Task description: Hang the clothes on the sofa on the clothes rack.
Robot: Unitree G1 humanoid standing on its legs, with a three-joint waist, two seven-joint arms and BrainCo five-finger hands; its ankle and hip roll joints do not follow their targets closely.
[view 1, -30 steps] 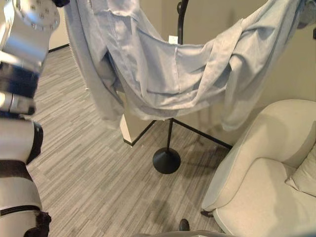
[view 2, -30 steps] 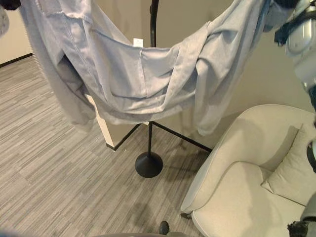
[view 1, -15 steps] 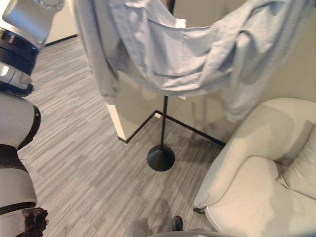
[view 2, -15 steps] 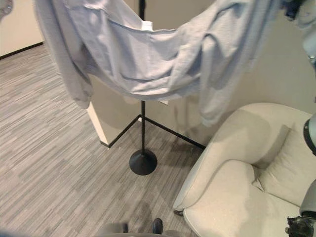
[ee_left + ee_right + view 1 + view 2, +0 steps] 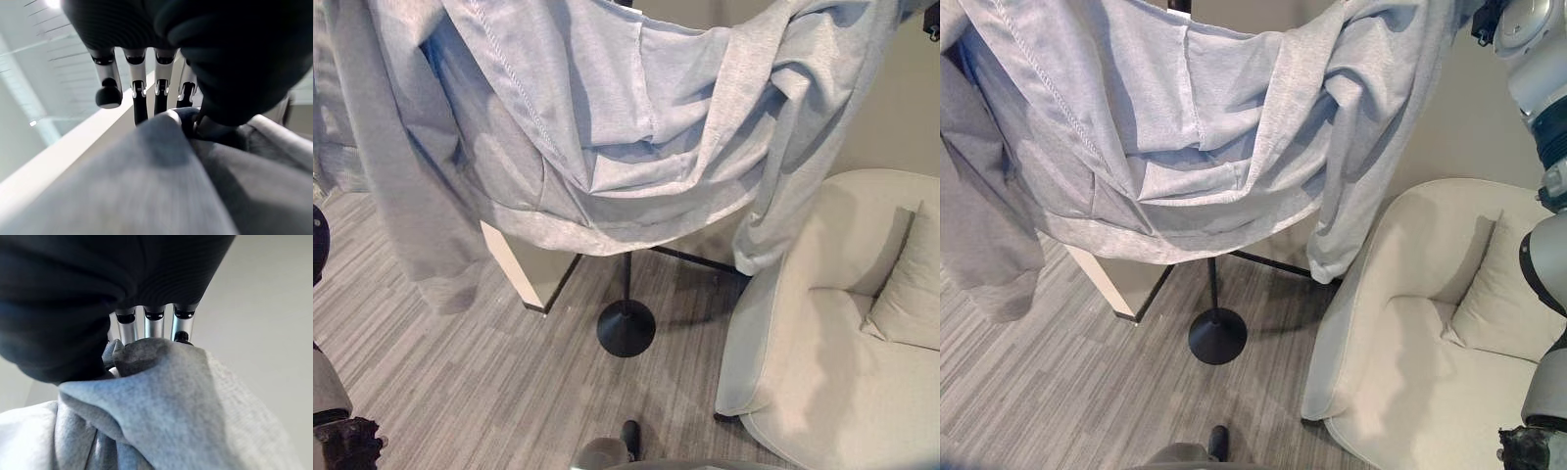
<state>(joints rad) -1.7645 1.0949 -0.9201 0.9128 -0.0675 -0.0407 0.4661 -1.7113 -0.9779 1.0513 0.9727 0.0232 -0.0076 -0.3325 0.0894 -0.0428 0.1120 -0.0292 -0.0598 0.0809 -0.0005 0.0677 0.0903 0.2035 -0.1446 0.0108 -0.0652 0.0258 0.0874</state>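
Observation:
A light grey hooded sweatshirt (image 5: pixel 607 127) hangs spread wide in the air, sagging in the middle, with one sleeve (image 5: pixel 406 206) dangling at the left and another (image 5: pixel 783 196) at the right. In the left wrist view my left hand (image 5: pixel 139 93) is curled on a bunched edge of the sweatshirt (image 5: pixel 161 161). My right hand (image 5: pixel 146 320) pinches another fold of it (image 5: pixel 161 382). The black clothes rack (image 5: pixel 626 328) stands behind the sweatshirt, its pole mostly hidden and its round base on the floor. The cream sofa (image 5: pixel 822 382) stands at the right.
A cream cushion (image 5: pixel 906 294) leans in the sofa's back corner. A white wall corner (image 5: pixel 524 269) with a dark baseboard juts out behind the rack. Grey striped carpet (image 5: pixel 489 392) covers the floor in front and to the left.
The camera has shifted. The sweatshirt now hangs closer and larger in view, covering more of the rack's pole, and its left sleeve drops lower.

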